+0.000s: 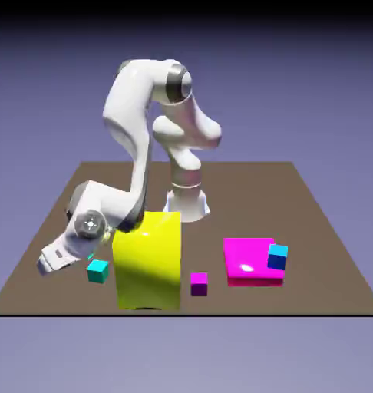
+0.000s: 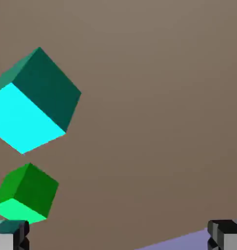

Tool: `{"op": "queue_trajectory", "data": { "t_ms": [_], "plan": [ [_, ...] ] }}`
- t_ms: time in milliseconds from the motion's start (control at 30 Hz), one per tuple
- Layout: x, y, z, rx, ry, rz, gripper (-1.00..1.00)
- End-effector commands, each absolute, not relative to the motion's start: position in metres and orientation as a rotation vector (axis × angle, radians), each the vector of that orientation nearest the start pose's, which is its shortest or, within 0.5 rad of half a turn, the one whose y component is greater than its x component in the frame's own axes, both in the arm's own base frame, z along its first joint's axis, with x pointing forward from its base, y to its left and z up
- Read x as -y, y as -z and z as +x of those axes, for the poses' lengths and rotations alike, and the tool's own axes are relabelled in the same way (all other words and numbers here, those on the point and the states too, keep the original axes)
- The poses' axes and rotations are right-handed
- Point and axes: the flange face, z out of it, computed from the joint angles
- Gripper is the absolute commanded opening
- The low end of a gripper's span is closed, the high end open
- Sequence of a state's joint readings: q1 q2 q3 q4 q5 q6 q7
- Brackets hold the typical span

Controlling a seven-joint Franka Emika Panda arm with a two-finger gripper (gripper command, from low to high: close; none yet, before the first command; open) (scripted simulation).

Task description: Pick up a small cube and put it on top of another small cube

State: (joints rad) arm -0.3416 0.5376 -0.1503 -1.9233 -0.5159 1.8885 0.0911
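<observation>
**Now the fingers are down low by the green cube**

Over at the exterior view's left, the white arm bends low, and its fingers [image 1: 51, 262] sit close to the desk [image 1: 328, 253]. They are wide open and hold nothing. In the hand view the fingers [image 2: 118, 237] show at the bottom corners with bare desk between them.

Next comes the teal cube [image 1: 98, 270], just beside the hand. The small green cube [image 2: 26, 195] is the one to pick up. It is hidden in the exterior view. In the hand view it sits at about 8 o'clock, close to the left finger, with the teal cube [image 2: 35, 100] above it at about 10 o'clock.

Then comes the big yellow block [image 1: 148, 261], then a tiny magenta cube [image 1: 199, 283], then a flat magenta slab [image 1: 252, 259]. The small blue cube [image 1: 278, 256] is at the slab's 3 o'clock edge.

What could go wrong? The green cube is off to one side, not between the fingers. Closing now would catch air, or bump it away. The teal cube is very near and could get grabbed by mistake.

No boxes or bowls are here.
</observation>
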Motion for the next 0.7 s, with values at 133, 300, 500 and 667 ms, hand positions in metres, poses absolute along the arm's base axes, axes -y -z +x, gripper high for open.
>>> {"op": "queue_trajectory", "data": {
  "t_ms": [133,300,500,667],
  "plan": [
    [0.334,-0.167,0.404,-1.145,-1.138,-3.001,0.00],
    [0.349,-0.137,0.352,-1.467,-1.126,-2.794,0.00],
    [0.346,-0.111,0.337,-1.467,-1.126,-2.794,-1.00],
    [0.372,-0.194,0.366,-1.371,-1.042,-2.914,-1.00]
  ]
}}
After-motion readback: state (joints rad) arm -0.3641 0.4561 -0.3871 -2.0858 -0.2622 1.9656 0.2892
